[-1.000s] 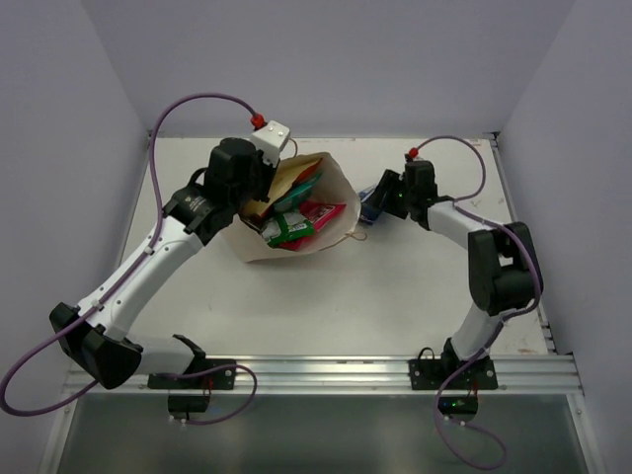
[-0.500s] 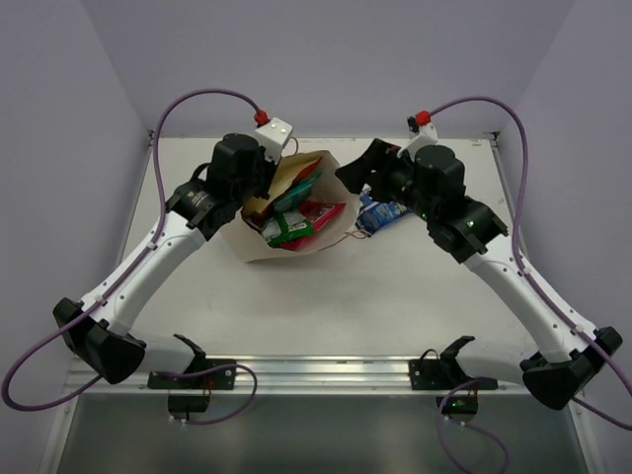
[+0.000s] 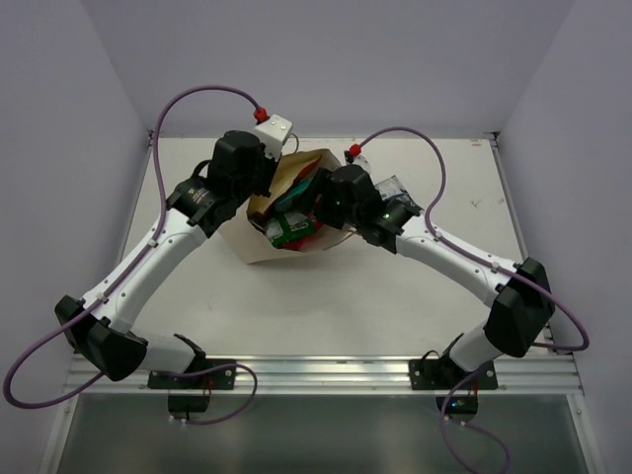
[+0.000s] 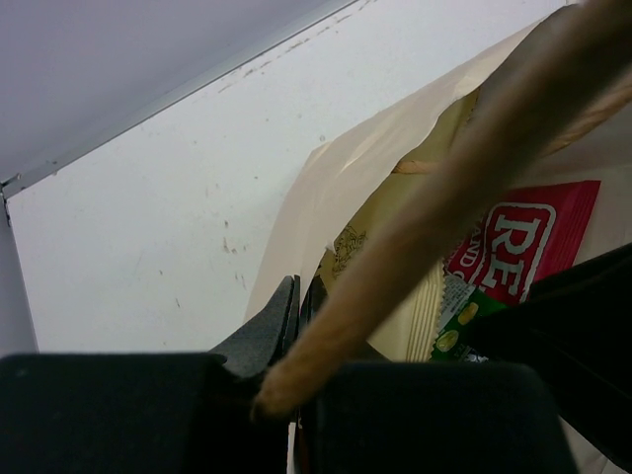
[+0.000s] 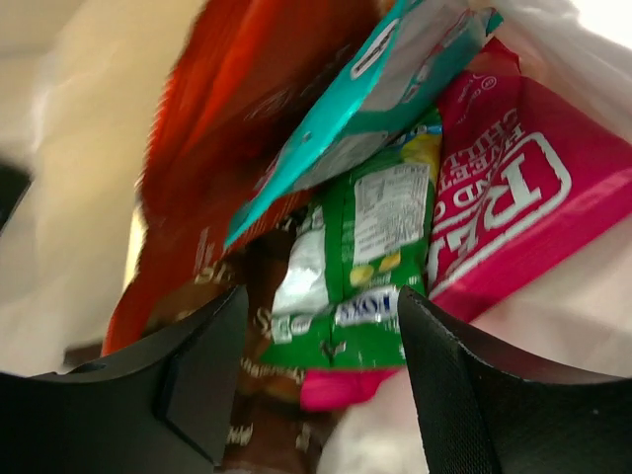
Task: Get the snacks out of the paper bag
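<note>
The paper bag (image 3: 259, 247) lies on its side at the table's middle, mouth toward the right. My left gripper (image 4: 299, 308) is shut on the bag's upper rim (image 4: 326, 188); a blurred handle (image 4: 464, 168) crosses in front. My right gripper (image 5: 316, 370) stands open inside the mouth, with its fingers (image 5: 202, 375) on either side of the green pack's (image 5: 370, 267) lower end. Around it lie the pink "REAL" bag (image 5: 504, 188), a teal pack (image 5: 375, 79), the orange chip bag (image 5: 227, 128) and a brown pack (image 5: 257, 415).
What looks like a small blue pack (image 3: 393, 186) lies on the table right of the bag, mostly hidden behind my right arm. Purple cables arch over both arms. Walls close the table on three sides.
My right arm has swung left, away from the blue pack left on the table, and its open gripper now reaches into the bag's mouth. The left gripper has kept its hold.
</note>
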Available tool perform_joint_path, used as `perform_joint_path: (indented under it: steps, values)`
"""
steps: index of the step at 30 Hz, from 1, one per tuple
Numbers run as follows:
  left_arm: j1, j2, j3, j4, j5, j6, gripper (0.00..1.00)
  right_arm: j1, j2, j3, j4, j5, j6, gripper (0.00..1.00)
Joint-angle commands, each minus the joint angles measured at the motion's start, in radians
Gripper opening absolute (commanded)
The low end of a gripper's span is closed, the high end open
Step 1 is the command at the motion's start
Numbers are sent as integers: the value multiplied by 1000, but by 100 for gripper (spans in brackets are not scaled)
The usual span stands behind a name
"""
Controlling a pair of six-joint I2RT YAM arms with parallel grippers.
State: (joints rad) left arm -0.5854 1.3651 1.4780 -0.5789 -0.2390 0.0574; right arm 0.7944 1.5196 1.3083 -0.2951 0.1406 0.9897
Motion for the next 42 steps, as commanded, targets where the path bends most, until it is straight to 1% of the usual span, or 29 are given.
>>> perform_joint_path:
  steps: [1,3,7,13,16,18,20,21,23,24,26,28,29,31,32,34,35,36,38,39,41,42]
  values:
    - [-4,-8,44,25,15,-33,0,-3,22,14,132,65,56,66]
    - [-4,-11,33,25,15,-33,0,-1,63,34,158,82,69,69]
    - [-4,-12,22,24,21,-36,0,-3,125,72,177,122,128,73]
    - [-2,-17,15,24,30,-44,0,-3,220,127,214,188,188,73]
    - [-2,-26,4,24,33,-47,0,-3,263,158,229,203,199,70]
    - [-4,-29,-2,22,32,-48,0,-4,284,178,231,205,201,62]
    - [-2,-34,-10,22,21,-47,0,-3,291,172,231,200,202,50]
    - [-2,-34,-13,22,17,-48,0,-4,286,163,229,195,199,34]
    - [-4,-35,-24,30,-6,-47,0,-4,243,126,231,176,179,19]
    - [-2,-35,-27,34,-19,-45,0,-4,223,114,231,165,169,9]
    - [-2,-35,-31,47,-57,-42,0,-6,144,82,229,114,110,0]
    - [-2,-35,-38,56,-100,-36,0,-11,85,63,206,73,61,0]
    - [-2,-34,-39,62,-118,-33,0,-12,26,62,195,29,44,0]
    - [-1,-26,-38,65,-157,-21,0,-20,-31,71,142,-4,-2,0]
    - [-1,-23,-38,68,-167,-16,0,-26,-82,95,122,-27,-23,0]
    - [-1,-14,-41,70,-187,-5,0,-41,-119,138,35,-71,-89,0]
    - [-2,-11,-44,76,-194,-1,0,-49,-137,185,8,-94,-111,0]
    - [-1,-9,-47,80,-204,8,0,-73,-172,204,-40,-133,-126,0]
    - [1,-8,-54,88,-213,16,0,-113,-211,250,-81,-192,-152,0]
    - [1,-4,-56,88,-223,21,0,-163,-246,264,-91,-219,-157,0]
    - [1,-3,-59,88,-227,22,0,-222,-278,307,-113,-275,-172,0]
    - [1,-3,-61,88,-230,22,0,-286,-292,318,-119,-292,-178,0]
